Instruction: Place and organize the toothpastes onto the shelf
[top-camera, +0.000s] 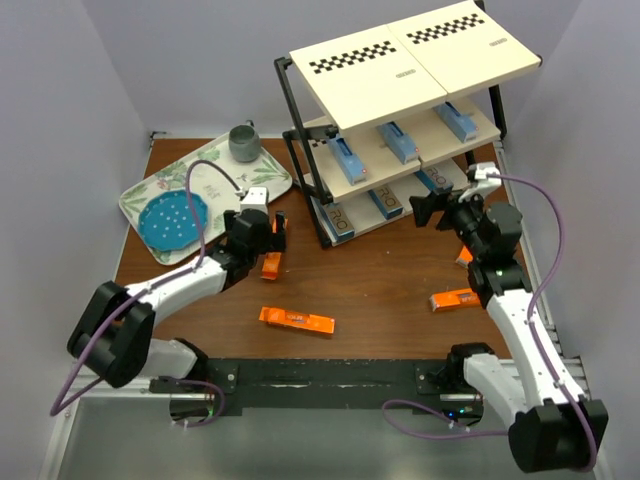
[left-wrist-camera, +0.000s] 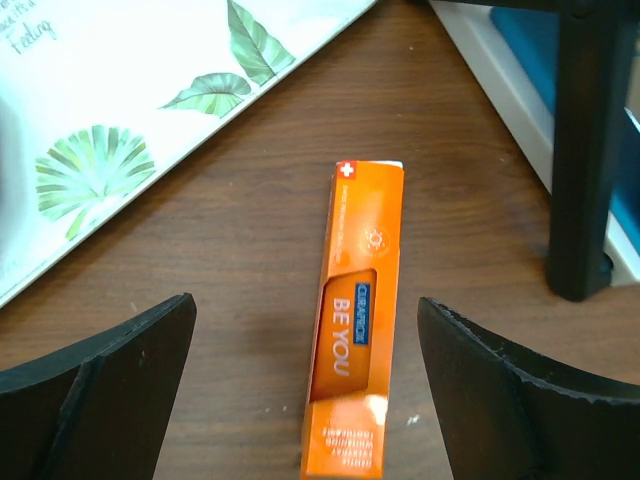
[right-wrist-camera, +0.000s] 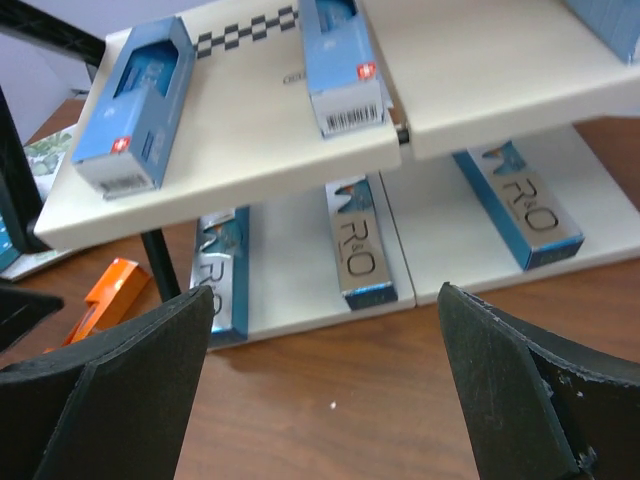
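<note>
The shelf (top-camera: 372, 88) stands at the back right. Its middle board holds three blue toothpastes (top-camera: 348, 158) and its bottom board three silver ones (top-camera: 385, 204); the top board is bare. Orange toothpastes lie on the table: one (top-camera: 270, 266) under my left gripper (top-camera: 272, 232), one (top-camera: 296, 319) at front centre, one (top-camera: 453, 299) by the right arm. In the left wrist view the open left gripper (left-wrist-camera: 305, 335) straddles the orange carton (left-wrist-camera: 355, 320) without touching it. My right gripper (top-camera: 430, 208) is open and empty, facing the bottom board (right-wrist-camera: 455, 235) and a silver carton (right-wrist-camera: 355, 245).
A leaf-patterned white tray (top-camera: 140, 190) at the back left holds a blue plate (top-camera: 172, 220) and a grey cup (top-camera: 243, 142). The shelf's black leg (left-wrist-camera: 585, 150) stands just right of the left gripper. Another orange piece (top-camera: 463, 257) shows behind the right arm.
</note>
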